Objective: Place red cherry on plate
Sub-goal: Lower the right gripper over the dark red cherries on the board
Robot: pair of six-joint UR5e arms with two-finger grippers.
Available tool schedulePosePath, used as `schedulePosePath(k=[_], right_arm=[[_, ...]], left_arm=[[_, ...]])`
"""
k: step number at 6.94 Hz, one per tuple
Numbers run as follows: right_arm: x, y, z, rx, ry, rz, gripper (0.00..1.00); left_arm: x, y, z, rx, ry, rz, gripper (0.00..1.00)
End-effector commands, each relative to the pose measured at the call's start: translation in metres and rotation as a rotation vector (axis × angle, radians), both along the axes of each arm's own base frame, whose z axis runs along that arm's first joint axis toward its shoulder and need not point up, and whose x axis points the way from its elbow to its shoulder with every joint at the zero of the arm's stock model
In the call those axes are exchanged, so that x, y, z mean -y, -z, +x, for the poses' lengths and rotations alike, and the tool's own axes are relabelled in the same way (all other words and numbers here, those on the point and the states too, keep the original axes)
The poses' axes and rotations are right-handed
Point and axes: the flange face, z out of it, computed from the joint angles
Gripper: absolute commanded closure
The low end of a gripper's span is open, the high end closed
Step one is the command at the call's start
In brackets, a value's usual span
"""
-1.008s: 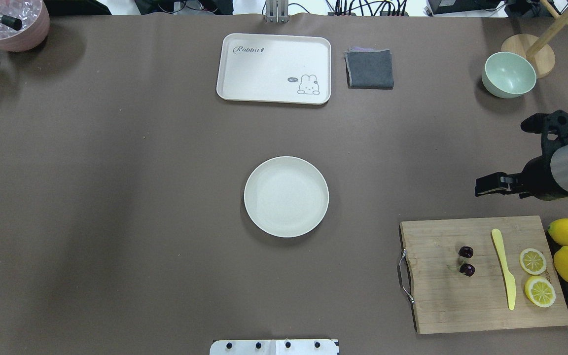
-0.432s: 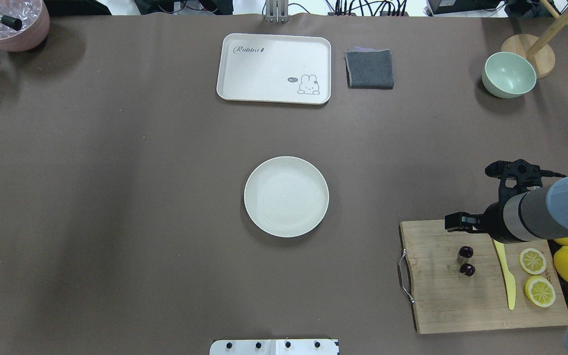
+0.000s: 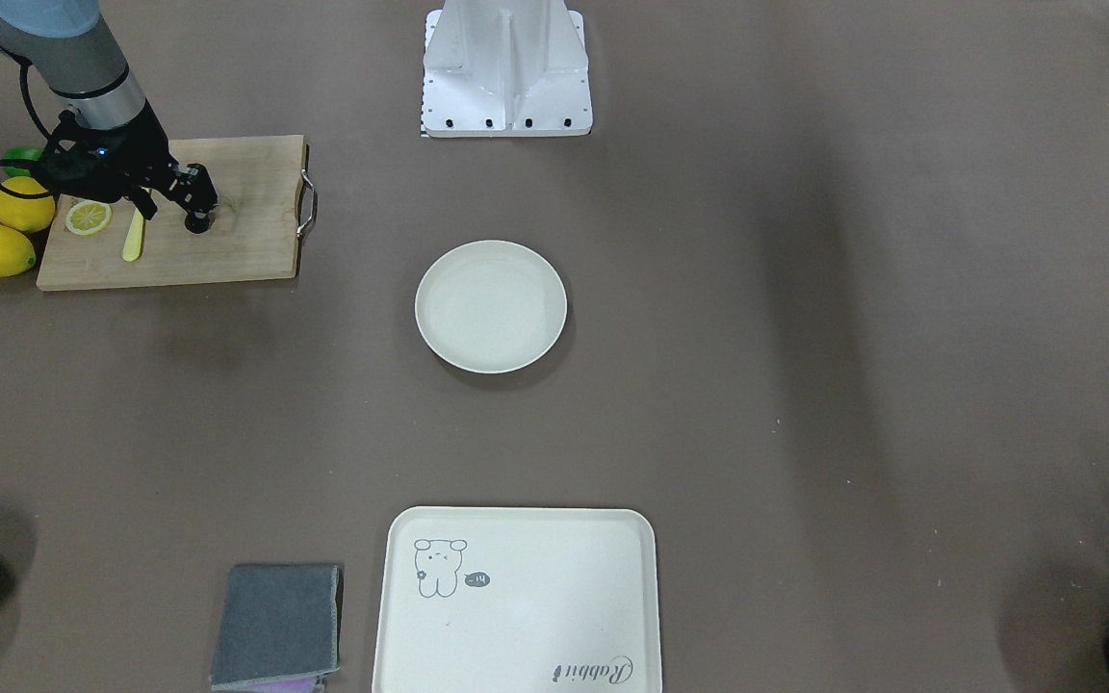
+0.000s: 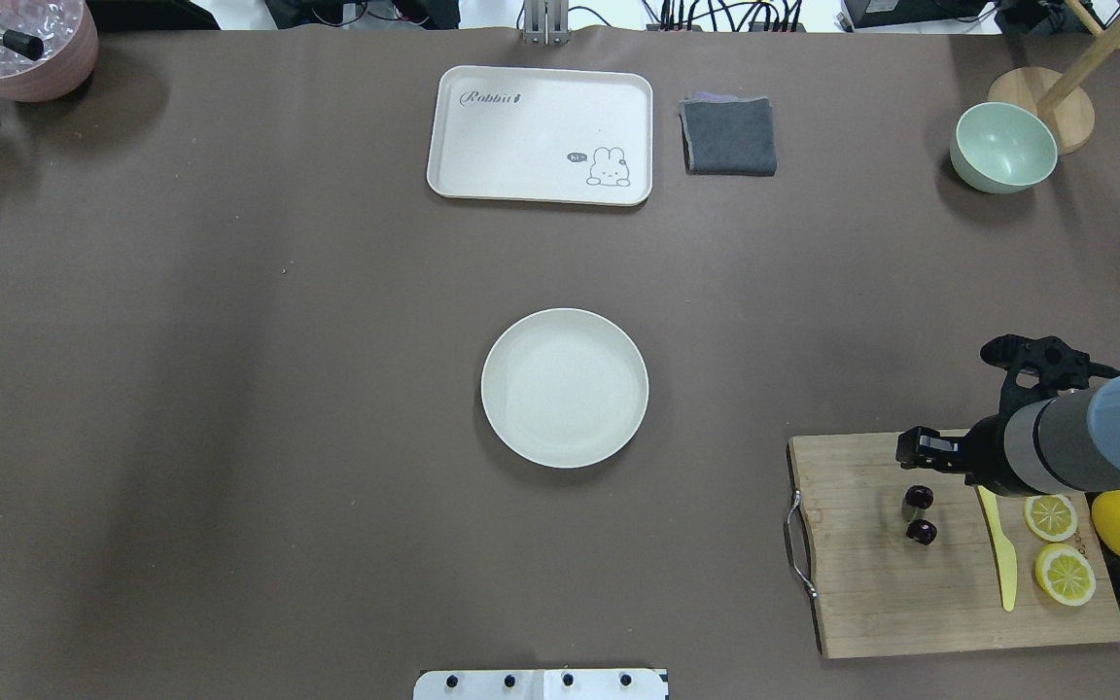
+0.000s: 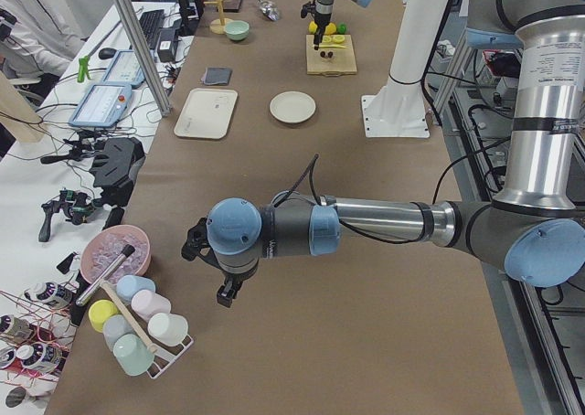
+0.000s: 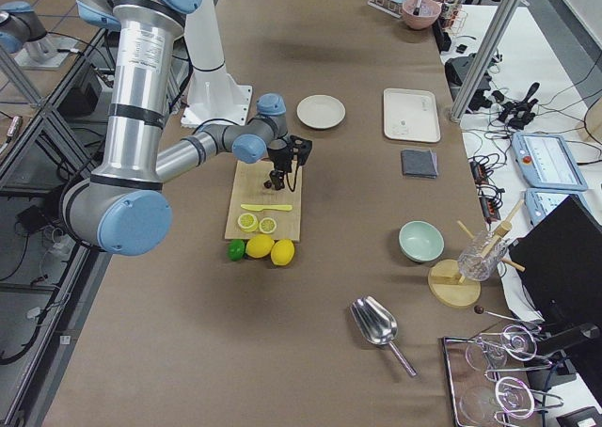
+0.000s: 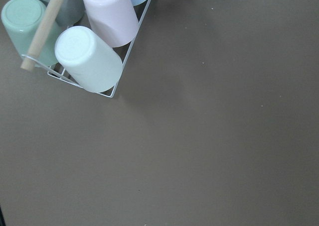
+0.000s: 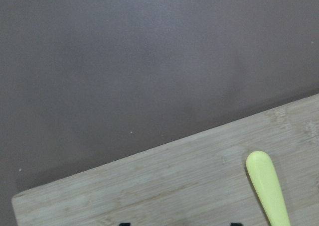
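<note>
my right gripper (image 4: 913,452), jaws apart, hovers at 12 o'clock of the red cherry (image 4: 919,498) on the cutting board (image 4: 871,603), plate (image 4: 565,388) at its 10 o'clock, left gripper (image 5: 224,293) empty, its jaws open or closed i cannot tell.

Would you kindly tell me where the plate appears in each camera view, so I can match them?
Front-facing: plate just left of centre, upper half.
Overhead: plate at centre.
Exterior left: plate upper middle.
Exterior right: plate upper middle.
Left wrist: not in it.
Right wrist: not in it.
Shared landmark: the tray, on the plate's far side from the robot.
</note>
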Motion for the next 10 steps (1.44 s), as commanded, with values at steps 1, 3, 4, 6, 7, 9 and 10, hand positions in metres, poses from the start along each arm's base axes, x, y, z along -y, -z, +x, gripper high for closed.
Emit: schedulePosePath(k=[1,3,4,6,7,9,10], right_arm=[[-0.011,-0.018,-0.004,0.029,-0.047,-0.011,0.33],[-0.022,-0.019,-0.017,0.024,-0.059,-0.019,0.33],[-0.027,-0.020,-0.021,0.020,-0.053,-0.021,0.33],[-0.037,-0.022,-0.030,0.012,-0.047,-0.022,0.34],[-0.030,-0.020,-0.024,-0.003,-0.069,0.006,0.83],[-0.024,-0.018,-0.021,-0.024,-0.075,0.005,0.84],[-0.022,-0.015,-0.018,-0.019,-0.067,0.008,0.82]], left_arm=[[0.000,0.003,0.001,-0.013,0.000,0.006,0.01],[0.000,0.002,0.001,-0.013,0.000,0.004,0.01],[0.000,0.003,0.001,-0.013,0.000,0.007,0.01],[0.000,0.001,0.001,-0.014,0.000,0.003,0.01],[-0.006,-0.004,0.002,-0.015,0.000,-0.008,0.01],[-0.006,-0.005,0.002,-0.016,0.000,-0.008,0.01],[-0.006,-0.005,0.002,-0.016,0.000,-0.008,0.01]])
